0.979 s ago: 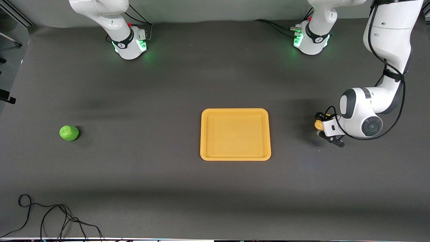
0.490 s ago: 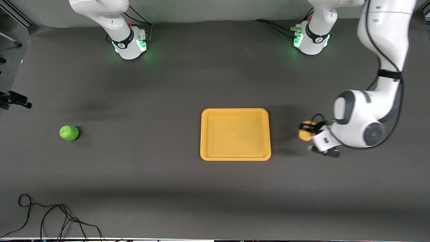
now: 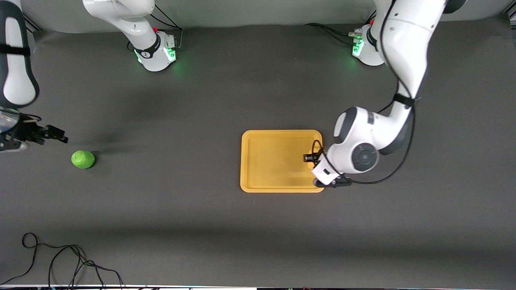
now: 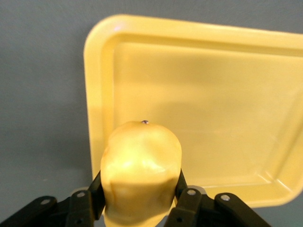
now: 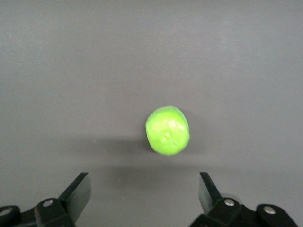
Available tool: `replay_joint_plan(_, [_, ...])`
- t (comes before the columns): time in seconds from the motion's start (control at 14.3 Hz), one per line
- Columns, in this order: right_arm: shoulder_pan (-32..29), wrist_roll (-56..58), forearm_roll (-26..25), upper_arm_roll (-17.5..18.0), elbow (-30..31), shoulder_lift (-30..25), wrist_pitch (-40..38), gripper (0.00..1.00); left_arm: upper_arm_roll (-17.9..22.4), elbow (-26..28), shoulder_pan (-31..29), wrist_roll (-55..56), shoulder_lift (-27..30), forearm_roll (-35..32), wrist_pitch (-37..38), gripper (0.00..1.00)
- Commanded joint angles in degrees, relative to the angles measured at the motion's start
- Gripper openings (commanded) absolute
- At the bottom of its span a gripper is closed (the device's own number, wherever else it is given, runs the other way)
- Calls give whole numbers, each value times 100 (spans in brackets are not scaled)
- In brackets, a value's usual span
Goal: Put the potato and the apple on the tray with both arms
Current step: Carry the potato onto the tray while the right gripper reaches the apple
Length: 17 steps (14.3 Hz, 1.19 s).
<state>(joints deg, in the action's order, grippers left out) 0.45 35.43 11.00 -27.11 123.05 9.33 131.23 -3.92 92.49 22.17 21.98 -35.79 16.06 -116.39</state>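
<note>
My left gripper (image 3: 312,158) is shut on the yellow-tan potato (image 4: 142,170) and holds it over the edge of the orange-yellow tray (image 3: 282,131) at the left arm's end. In the front view the wrist hides most of the potato. The tray (image 4: 189,30) has nothing in it. The green apple (image 3: 83,159) lies on the table toward the right arm's end. My right gripper (image 3: 60,136) is open and empty over the table beside the apple. In the right wrist view the apple (image 5: 167,130) lies ahead of the spread jaws of that gripper (image 5: 143,182), apart from them.
A black cable (image 3: 60,262) lies looped at the table's near edge, toward the right arm's end. The two green-lit bases (image 3: 157,52) (image 3: 365,48) stand along the table's robot side. The table top is dark grey.
My left gripper has carried the potato from the table beside the tray to over the tray's edge. My right gripper has come into view and moved toward the apple.
</note>
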Motion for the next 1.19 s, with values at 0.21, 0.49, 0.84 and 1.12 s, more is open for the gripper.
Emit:
replay_joint_plan(0.21, [16,1061,1052,-5,-123,1158,1035,100,94,-29,217,535,-350,-24,-543,61])
replay_joint_plan(0.49, [16,1659,1790,21,-184,1624,1317,100,102,-29,217,798,-341,-436,-472,99])
replay_joint_plan(0.84, [16,1827,1932,39,-352,1933,1335,100,155,-107,130,887,-157,-620,-27,99])
replay_joint_plan(1.12, [25,1819,1923,39,-352,1942,1265,40,357,-134,-221,738,755,-963,687,100])
